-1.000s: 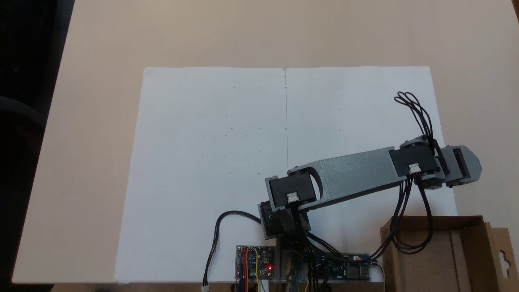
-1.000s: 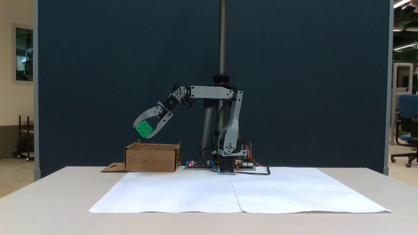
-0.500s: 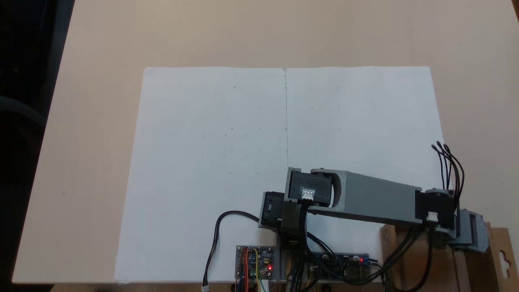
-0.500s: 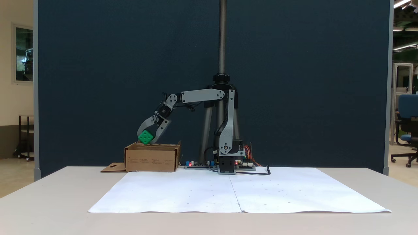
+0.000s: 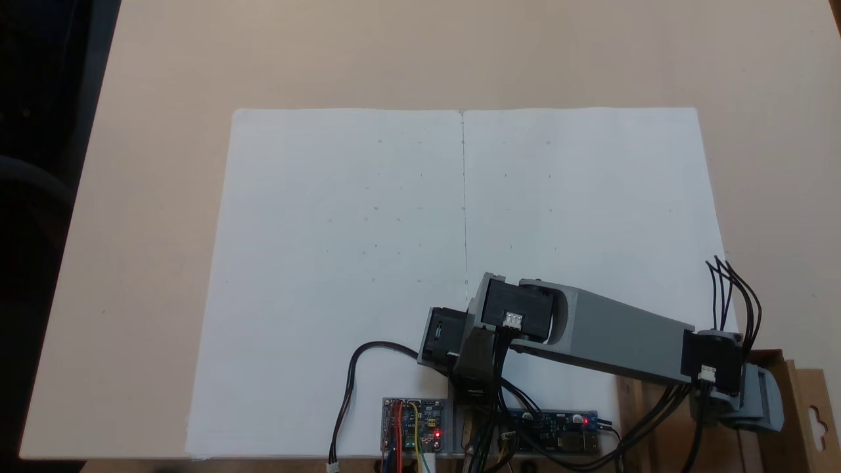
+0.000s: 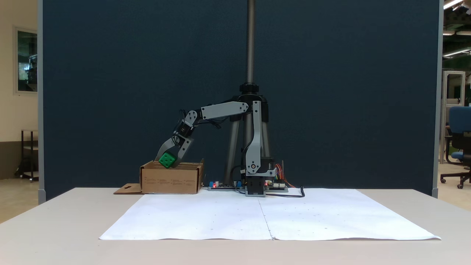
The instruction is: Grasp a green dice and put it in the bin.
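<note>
**Dice held over box, ready to drop**

Claw point(image 6: 168, 162) clenched on the green dice point(image 6: 167, 160), angled down, tips right at the box point(image 6: 171, 179) rim. Dice sits between the fingers, just above the box opening below. Low hold probably so the dice won't bounce out. Arm point(image 5: 617, 335) reaches across over the box point(image 5: 798, 394). Next: let go.

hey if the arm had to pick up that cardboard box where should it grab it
Probably a thin upright side wall of the bin, pinched from above across its open top rim; the body looks too wide for the gripper, now shut on the green dice.
</note>
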You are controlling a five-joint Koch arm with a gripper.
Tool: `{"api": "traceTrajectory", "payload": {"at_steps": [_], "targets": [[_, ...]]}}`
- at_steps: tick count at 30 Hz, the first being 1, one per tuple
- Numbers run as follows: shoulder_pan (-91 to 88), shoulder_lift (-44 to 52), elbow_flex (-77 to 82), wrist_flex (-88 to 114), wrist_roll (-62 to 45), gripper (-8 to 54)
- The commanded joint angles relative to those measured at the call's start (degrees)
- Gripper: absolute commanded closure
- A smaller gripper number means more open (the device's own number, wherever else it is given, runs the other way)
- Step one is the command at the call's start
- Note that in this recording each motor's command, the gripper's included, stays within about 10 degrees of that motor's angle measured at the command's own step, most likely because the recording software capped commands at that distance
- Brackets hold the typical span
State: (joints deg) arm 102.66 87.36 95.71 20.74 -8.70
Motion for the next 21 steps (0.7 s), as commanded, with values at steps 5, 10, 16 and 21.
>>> {"api": "traceTrajectory", "payload": {"at_steps": [5,10,16,21], "targets": [[0.97,1.14,-2.64,0.53,-3.6,7.7],[0.88,2.02,-2.72,0.35,-3.52,6.2],[-1.67,3.69,-2.9,-2.11,-3.08,6.2],[-11.43,4.66,-8.88,-4.31,3.6,6.2]]}}
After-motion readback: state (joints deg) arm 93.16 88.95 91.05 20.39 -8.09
